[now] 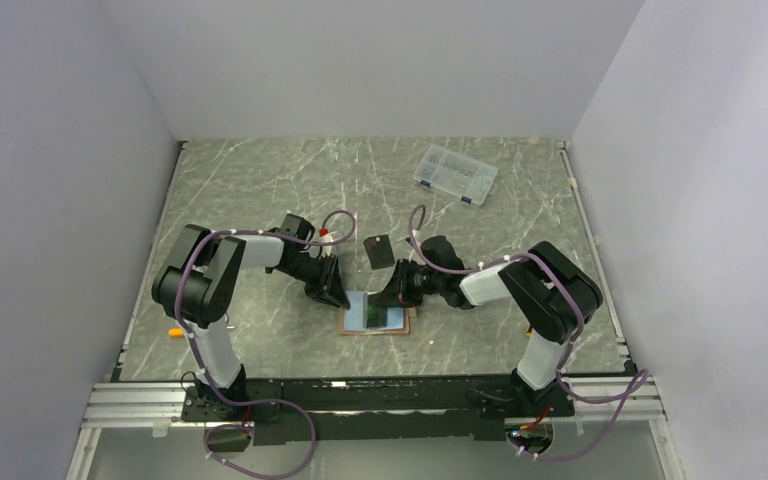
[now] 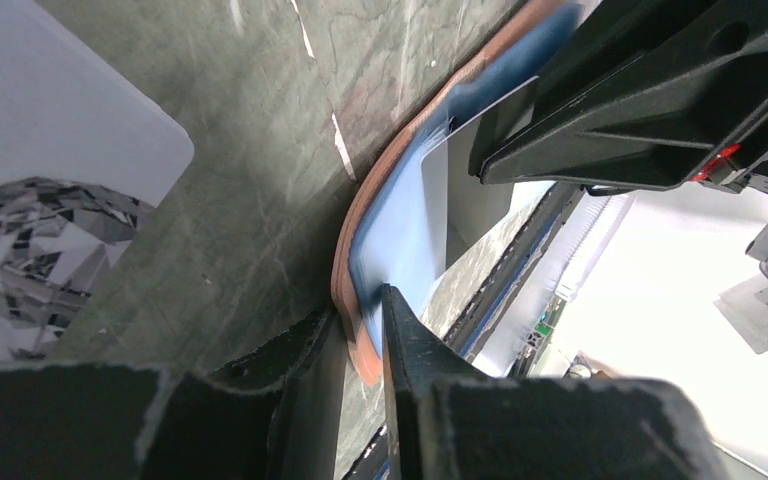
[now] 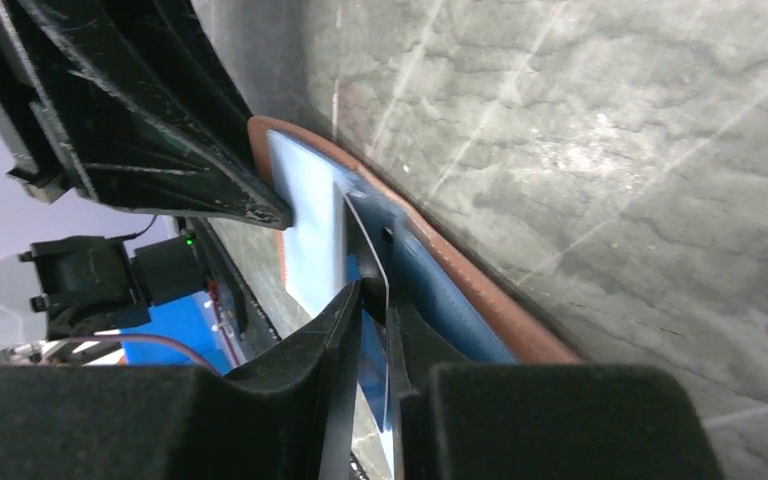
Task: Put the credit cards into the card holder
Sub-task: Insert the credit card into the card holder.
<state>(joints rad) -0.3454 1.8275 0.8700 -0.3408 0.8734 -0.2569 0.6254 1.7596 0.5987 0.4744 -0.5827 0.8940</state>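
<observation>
1. Two grippers meet at the card holder (image 1: pixel 355 322), which lies open, blue lining up, on the table (image 1: pixel 260 180).
2. On its left rim the left gripper (image 2: pixel 358 315) is pinched on the leather edge, steadying it.
3. On its right side the right gripper (image 3: pixel 375 295) has its fingers pressed close on a thin pale card (image 2: pixel 438 200). The card's edge is set against the lining, so I judge insertion is under way.
4. The next move calls for sliding the card flat and deeper, then letting go.
5. Just beyond the holder lies a second card (image 2: pixel 60 150), pale with a gem print and cut off by the frame. From above, it shows as a black rectangle.
6. The fingers hide how deep the card sits.
7. Beyond the holder is that black rectangle (image 1: pixel 378 250), and farther off a clear box (image 1: pixel 453 175).
</observation>
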